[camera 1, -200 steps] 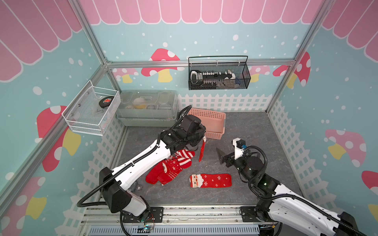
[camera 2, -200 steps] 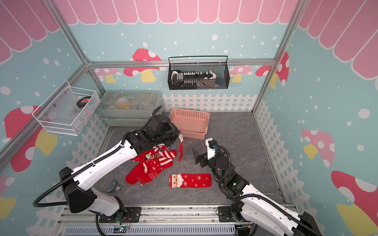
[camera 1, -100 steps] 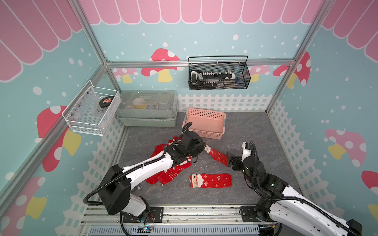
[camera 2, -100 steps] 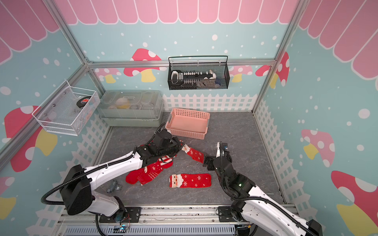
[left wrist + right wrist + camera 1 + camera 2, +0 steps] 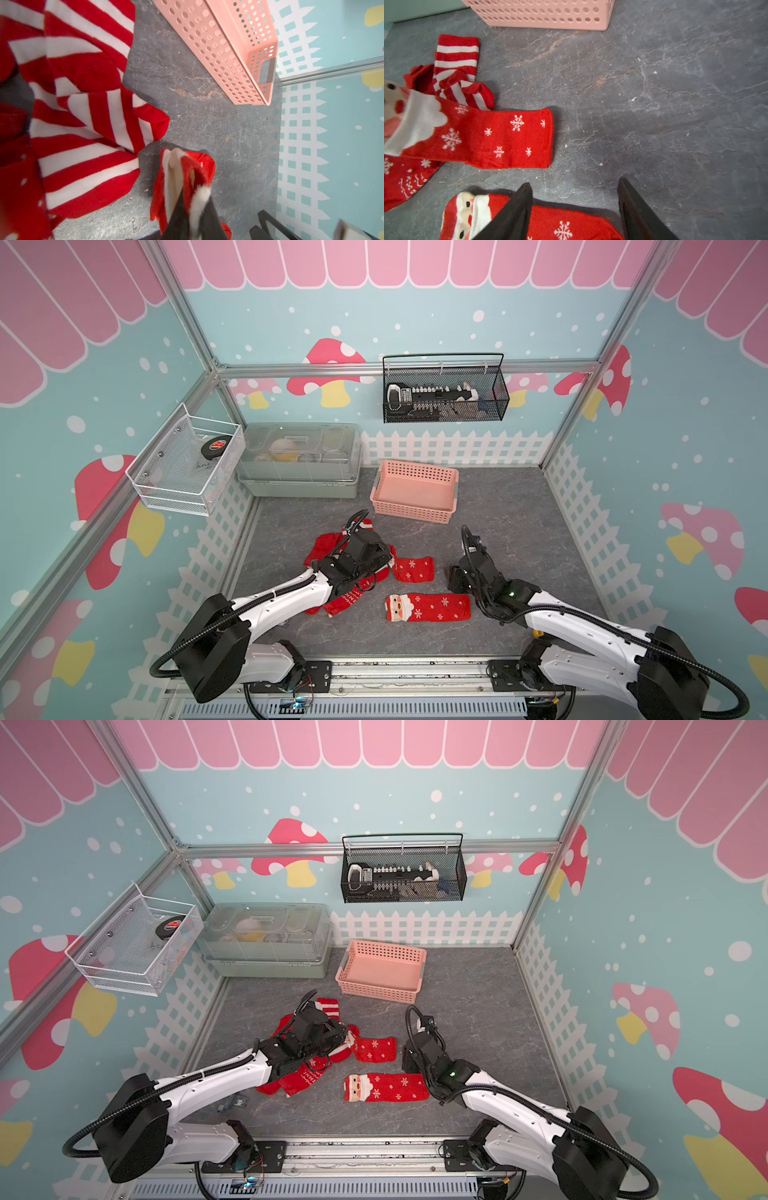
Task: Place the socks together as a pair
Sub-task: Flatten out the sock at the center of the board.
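Views from the top put the left gripper (image 5: 386, 561) on the far sock's (image 5: 413, 569) Santa end and the right gripper (image 5: 453, 578) at the near sock's (image 5: 428, 608) cuff; the left wrist view shows narrow jaws pinching that Santa end; the right wrist view shows wide, empty jaws over the cuff.

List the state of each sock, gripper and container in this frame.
Rear Santa sock, mostly flat, face end pinched by the left gripper.
Front Santa sock, flat, not gripped.
Striped socks, crumpled in a heap.
Left gripper, closed on fabric.
Right gripper, open, empty.
Pink basket, empty.
Lidded container, closed.
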Controlling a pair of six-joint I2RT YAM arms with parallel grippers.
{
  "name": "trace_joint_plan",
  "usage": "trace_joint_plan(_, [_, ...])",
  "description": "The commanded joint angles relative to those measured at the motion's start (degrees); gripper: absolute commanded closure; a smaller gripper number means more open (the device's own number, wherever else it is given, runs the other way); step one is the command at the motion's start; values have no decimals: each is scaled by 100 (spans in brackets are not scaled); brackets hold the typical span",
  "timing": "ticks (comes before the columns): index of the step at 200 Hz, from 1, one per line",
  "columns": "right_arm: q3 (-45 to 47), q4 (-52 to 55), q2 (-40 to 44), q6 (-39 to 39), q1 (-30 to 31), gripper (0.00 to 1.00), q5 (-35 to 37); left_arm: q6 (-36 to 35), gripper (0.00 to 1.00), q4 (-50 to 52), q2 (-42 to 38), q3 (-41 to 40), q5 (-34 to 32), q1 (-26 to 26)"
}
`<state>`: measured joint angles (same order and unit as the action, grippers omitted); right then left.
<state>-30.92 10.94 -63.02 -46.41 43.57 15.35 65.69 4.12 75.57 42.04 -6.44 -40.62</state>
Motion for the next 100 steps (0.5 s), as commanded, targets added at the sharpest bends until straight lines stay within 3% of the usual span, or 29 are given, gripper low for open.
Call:
trace_joint_plan(1, [-112, -327, -397, -58, -153, 36, -546, -216, 79, 159, -95, -108, -269, -1])
trace_joint_plan(48, [-453, -722, -1365, 9, -318, 36, -1182, -329, 59, 614, -215, -309, -489, 81])
trace_joint_plan(100, [-714, -1041, -1998, -17, -499, 37, -1343, -754, 59, 1284, -104, -200, -341, 633])
